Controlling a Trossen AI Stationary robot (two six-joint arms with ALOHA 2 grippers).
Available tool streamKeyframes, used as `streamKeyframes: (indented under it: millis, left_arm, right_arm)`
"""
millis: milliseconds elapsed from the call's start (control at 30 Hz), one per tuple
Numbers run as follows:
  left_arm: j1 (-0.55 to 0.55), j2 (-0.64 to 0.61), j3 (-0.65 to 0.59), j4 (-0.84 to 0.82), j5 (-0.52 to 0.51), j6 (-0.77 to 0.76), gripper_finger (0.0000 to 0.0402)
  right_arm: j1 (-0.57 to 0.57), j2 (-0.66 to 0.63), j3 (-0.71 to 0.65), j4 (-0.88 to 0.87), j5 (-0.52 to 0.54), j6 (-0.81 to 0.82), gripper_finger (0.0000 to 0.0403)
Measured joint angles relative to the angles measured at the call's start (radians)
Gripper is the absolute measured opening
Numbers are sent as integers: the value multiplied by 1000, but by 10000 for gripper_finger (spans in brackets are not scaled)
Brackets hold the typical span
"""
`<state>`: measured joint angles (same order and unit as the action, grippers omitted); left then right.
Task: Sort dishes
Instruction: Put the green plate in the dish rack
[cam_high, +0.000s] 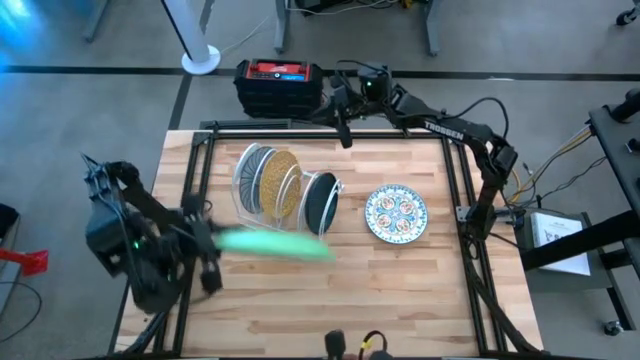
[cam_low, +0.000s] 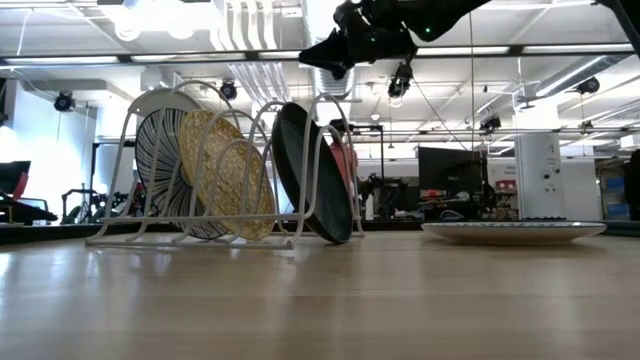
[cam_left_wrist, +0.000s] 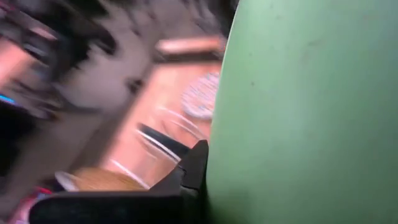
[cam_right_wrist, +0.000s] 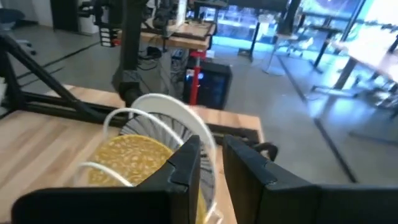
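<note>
A white wire rack (cam_high: 285, 185) stands on the table. In it lean a striped plate (cam_low: 160, 150), a mustard-yellow speckled plate (cam_low: 225, 175) and a dark teal plate (cam_low: 310, 170). The white plate with blue flowers (cam_high: 396, 213) lies flat to the rack's right. My left gripper (cam_high: 220, 243) is shut on the light green plate (cam_high: 275, 245), just near of the rack. My right gripper (cam_right_wrist: 212, 163) hangs open above the rack's far side (cam_high: 345, 132), with nothing between its fingers. My left gripper holds the green plate by its rim on the side toward the table's left (cam_high: 228, 241), coming roughly level from the left. In the left wrist view one finger (cam_left_wrist: 194, 169) lies against the plate's face (cam_left_wrist: 249, 155); the other is hidden behind the plate. The plate is lifted clear of the table.
A black and red box (cam_high: 278, 85) sits beyond the table's far edge. Dark frame rails (cam_high: 205, 150) run along the table's sides. Bare wood (cam_high: 400, 300) lies toward the near edge and right of the floral plate.
</note>
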<state>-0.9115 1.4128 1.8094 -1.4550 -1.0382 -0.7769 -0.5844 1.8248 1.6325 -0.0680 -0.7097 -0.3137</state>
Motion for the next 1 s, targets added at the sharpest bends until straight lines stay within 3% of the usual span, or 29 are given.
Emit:
streamKeyframes:
  millis: [67,233,400,467,533,800,933,1000]
  left_arm:
    - [-29,27,-4,0,59,-72,43]
    - [-102,107,-4,-16,97,-230,43]
    - [-174,156,25,-114,110,-489,43]
    - [-195,170,25,-104,144,-510,43]
    - [-203,191,30,-112,178,-552,43]
    - [-206,239,28,-116,201,-637,43]
    - [-208,257,26,-116,228,-663,43]
    - [-207,268,25,-116,298,-705,43]
  right_arm:
    - [6,0,0,-40,-4,5,68]
    - [27,-12,-1,-256,-73,-92,76]
    - [71,-105,-3,-627,-68,-355,72]
    - [87,-146,-14,-690,-25,-465,68]
    - [114,-163,-30,-693,26,-510,66]
    - [146,-167,-173,-648,50,-509,74]
    - [154,-169,-283,-509,218,-436,68]
    - [158,-171,-337,-447,258,-421,61]
